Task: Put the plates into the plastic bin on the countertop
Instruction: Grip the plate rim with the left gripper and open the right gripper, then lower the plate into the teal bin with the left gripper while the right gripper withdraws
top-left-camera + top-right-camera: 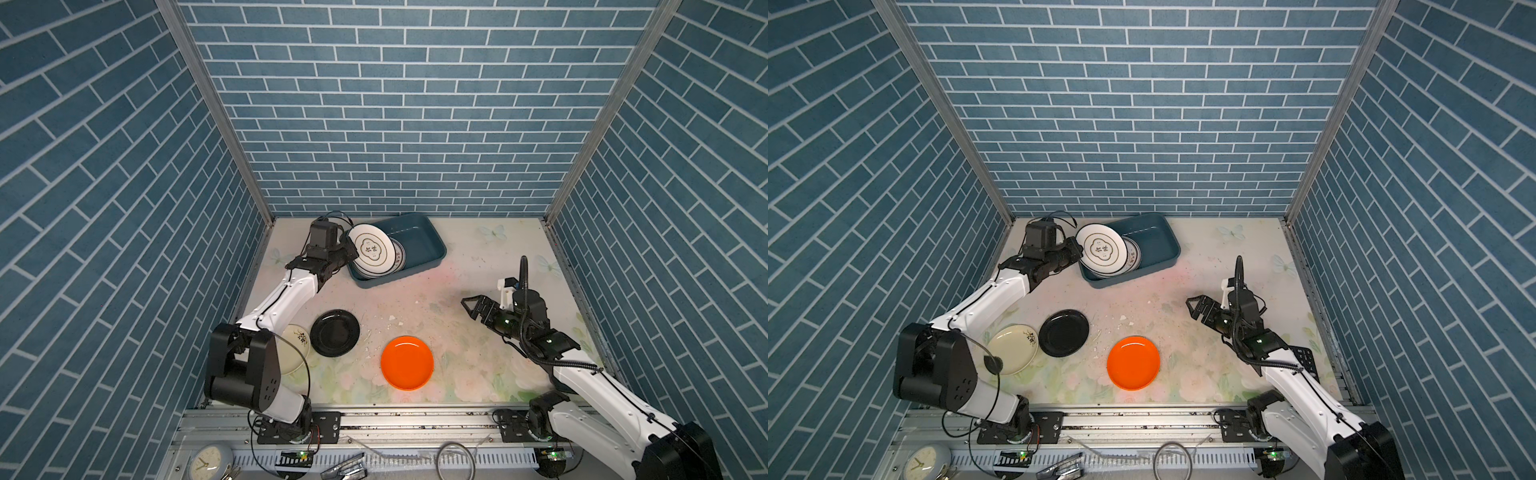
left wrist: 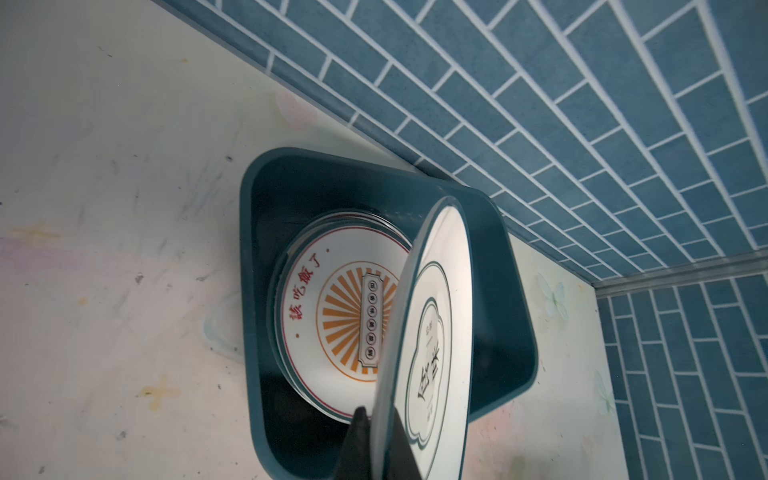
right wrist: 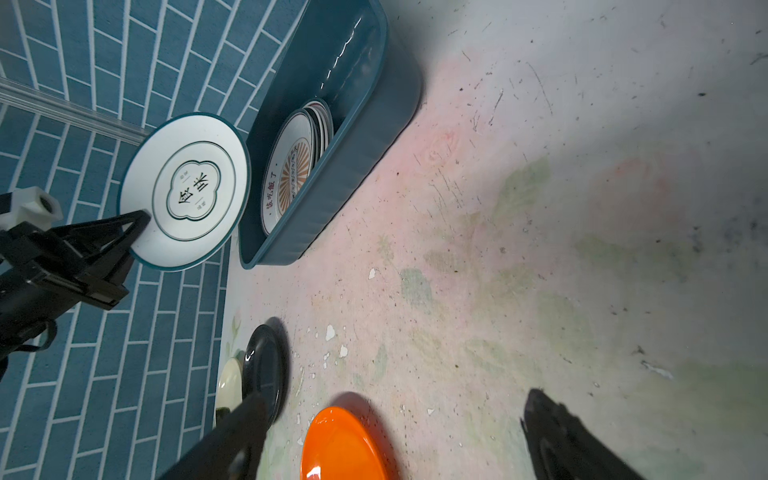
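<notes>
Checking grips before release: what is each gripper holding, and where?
Left gripper pinches the teal-rimmed white plate by its rim; right gripper is open, holding nothing.

The left arm [image 1: 291, 297] and right arm [image 1: 598, 395] have white shells between black joint blocks, with a thin black cable along each shell. A ribbed black hose [image 1: 525, 278] and small green lights [image 1: 505, 321] sit on the right arm. The right gripper [image 1: 468, 309] has black triangular fingers.

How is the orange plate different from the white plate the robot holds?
The orange plate is plain; the white plate has a teal rim and characters. The orange plate lies flat on the countertop; the white plate hangs tilted over the bin in the left gripper. Both are round.
</notes>
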Robot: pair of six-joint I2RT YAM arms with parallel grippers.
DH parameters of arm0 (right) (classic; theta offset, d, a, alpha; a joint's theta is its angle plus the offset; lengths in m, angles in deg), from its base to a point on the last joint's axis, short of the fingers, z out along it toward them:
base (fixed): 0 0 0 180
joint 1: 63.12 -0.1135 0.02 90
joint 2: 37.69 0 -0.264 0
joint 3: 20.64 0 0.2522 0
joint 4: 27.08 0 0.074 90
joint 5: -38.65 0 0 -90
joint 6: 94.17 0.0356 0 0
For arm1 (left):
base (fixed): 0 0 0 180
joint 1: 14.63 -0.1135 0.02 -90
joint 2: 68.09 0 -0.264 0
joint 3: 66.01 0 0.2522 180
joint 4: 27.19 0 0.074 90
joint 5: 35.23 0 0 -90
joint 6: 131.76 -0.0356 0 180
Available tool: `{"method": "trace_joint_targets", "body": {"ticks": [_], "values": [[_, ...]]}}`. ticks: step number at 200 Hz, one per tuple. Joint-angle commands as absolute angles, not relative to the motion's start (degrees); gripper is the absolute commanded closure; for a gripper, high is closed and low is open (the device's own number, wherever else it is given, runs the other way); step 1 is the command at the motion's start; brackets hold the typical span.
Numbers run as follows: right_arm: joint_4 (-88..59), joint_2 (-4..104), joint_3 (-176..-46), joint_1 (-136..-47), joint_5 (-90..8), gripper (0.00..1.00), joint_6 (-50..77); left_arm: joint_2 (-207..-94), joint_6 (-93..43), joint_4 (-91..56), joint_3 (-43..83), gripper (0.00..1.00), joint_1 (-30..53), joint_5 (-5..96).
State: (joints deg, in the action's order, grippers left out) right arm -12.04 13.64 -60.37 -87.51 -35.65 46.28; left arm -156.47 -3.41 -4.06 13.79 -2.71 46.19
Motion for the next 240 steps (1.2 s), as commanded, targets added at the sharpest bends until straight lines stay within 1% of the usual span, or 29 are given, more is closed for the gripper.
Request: {"method": "trace_joint_targets", "body": {"ticks": [1,56,127,136,152,157,164,169,192,199,216,229,234,240], "values": [[-12.7,11.9,-59.8,-87.6,-36.6,0.04,44.4,-160.0,-4.1,-3.4,16.4,1.00,-3.7,46.9],[-12.4,10.0,-58.5,-87.7,-36.7,0.04,44.5,-167.5,-3.4,-3.5,20.8,1.00,-4.3,44.8],[-12.5,9.2,-57.5,-87.7,-36.7,0.04,44.3,-172.7,-2.7,-3.6,24.1,1.00,-4.5,42.2],[-12.5,9.3,-57.4,-87.6,-36.7,0.04,44.3,-173.3,-2.9,-3.4,24.4,0.95,-4.6,41.6],[-12.4,9.5,-57.3,-87.5,-36.7,0.04,44.2,-174.2,-3.3,-2.6,24.8,0.81,-4.9,40.7],[-12.4,9.6,-57.3,-87.5,-36.7,0.04,44.2,-174.4,-3.4,-2.3,25.0,0.74,-5.0,40.7],[-12.3,9.6,-57.3,-87.6,-36.7,0.04,44.2,-174.6,-3.7,-1.8,25.1,0.63,-5.0,40.8],[-12.3,9.7,-57.3,-87.5,-36.7,0.04,44.2,-174.6,-3.8,-1.6,25.1,0.56,-5.0,40.9],[-12.4,10.3,-57.5,-87.6,-36.9,0.05,44.0,-174.3,-4.5,-1.5,24.7,0.32,-5.0,41.4],[-12.5,10.6,-57.4,-87.5,-37.1,0.04,43.7,-174.2,-5.0,-1.7,24.7,0.28,-5.0,41.3],[-12.9,12.1,-57.3,-87.6,-37.0,0.05,43.2,-174.1,-6.0,-1.8,25.1,0.23,-4.9,40.1],[-13.6,13.4,-57.2,-87.5,-36.6,0.05,43.3,-173.8,-6.3,-1.8,25.1,0.10,-4.6,40.1],[-14.0,14.1,-57.2,-87.6,-36.3,0.05,43.4,-173.7,-6.5,-1.7,25.3,0.01,-4.5,40.2],[-14.6,14.8,-57.2,-87.5,-35.9,0.05,43.5,-173.6,-6.6,-1.6,25.3,0.00,-4.5,40.2]]}}
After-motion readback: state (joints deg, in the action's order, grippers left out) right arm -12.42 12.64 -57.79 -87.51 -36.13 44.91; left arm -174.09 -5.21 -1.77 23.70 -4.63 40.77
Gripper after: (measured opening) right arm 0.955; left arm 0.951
